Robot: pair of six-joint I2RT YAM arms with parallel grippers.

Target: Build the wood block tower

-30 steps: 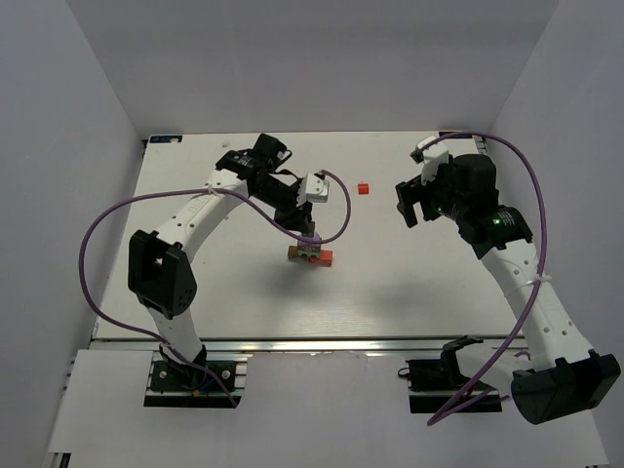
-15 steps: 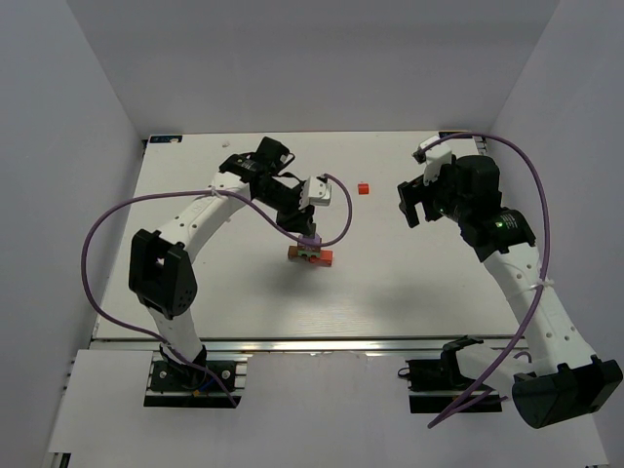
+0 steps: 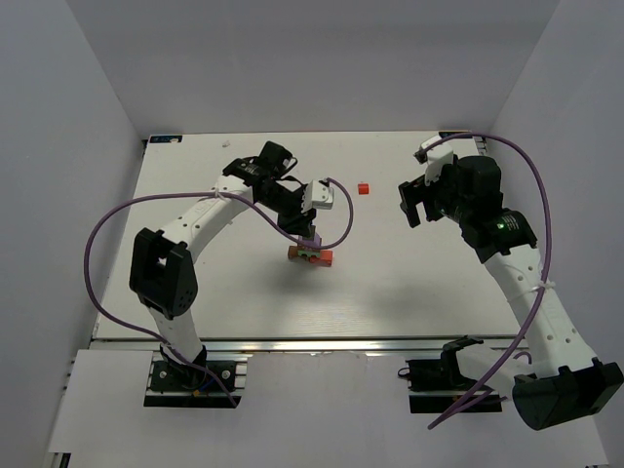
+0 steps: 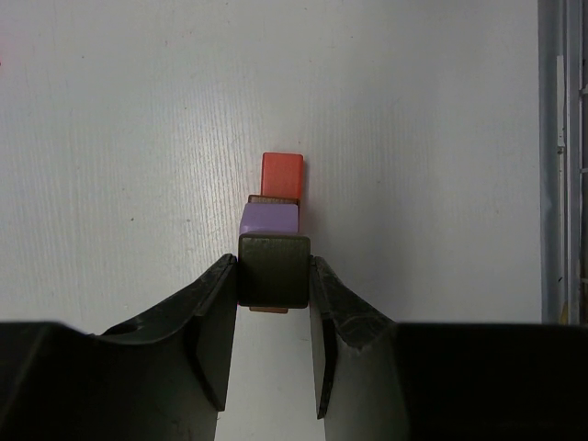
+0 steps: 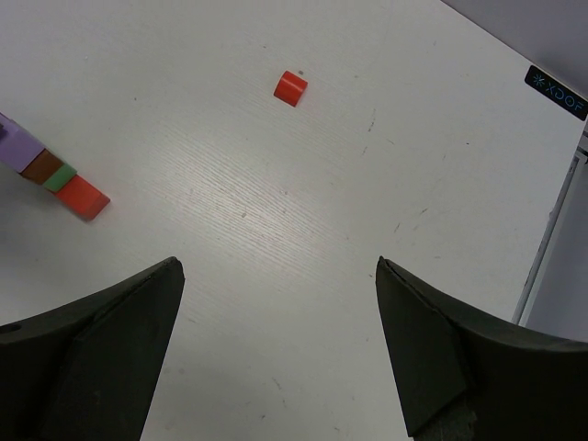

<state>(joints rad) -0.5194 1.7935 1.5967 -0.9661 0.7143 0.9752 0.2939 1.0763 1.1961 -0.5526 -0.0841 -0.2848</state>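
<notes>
The tower [image 3: 312, 254] stands mid-table: a red bar [image 4: 282, 175] and a brown bar lowest, a green piece [image 5: 61, 177] and a lilac block [image 4: 268, 219] above. My left gripper [image 4: 273, 276] is shut on a dark grey block [image 4: 273, 269], held right over the tower next to the lilac block; I cannot tell whether it rests on the stack. In the top view the left gripper [image 3: 310, 237] hides the tower's top. My right gripper [image 5: 278, 266] hangs open and empty at the far right [image 3: 411, 203]. A loose red cube [image 5: 290, 87] lies apart from the tower.
The loose red cube [image 3: 363, 188] sits on the white table between the two grippers, toward the back. The left arm's purple cable [image 3: 336, 210] loops beside the tower. White walls enclose the table on three sides.
The left wrist has sunk slightly above the tower, still shut on the dark block. The right arm has barely moved.
</notes>
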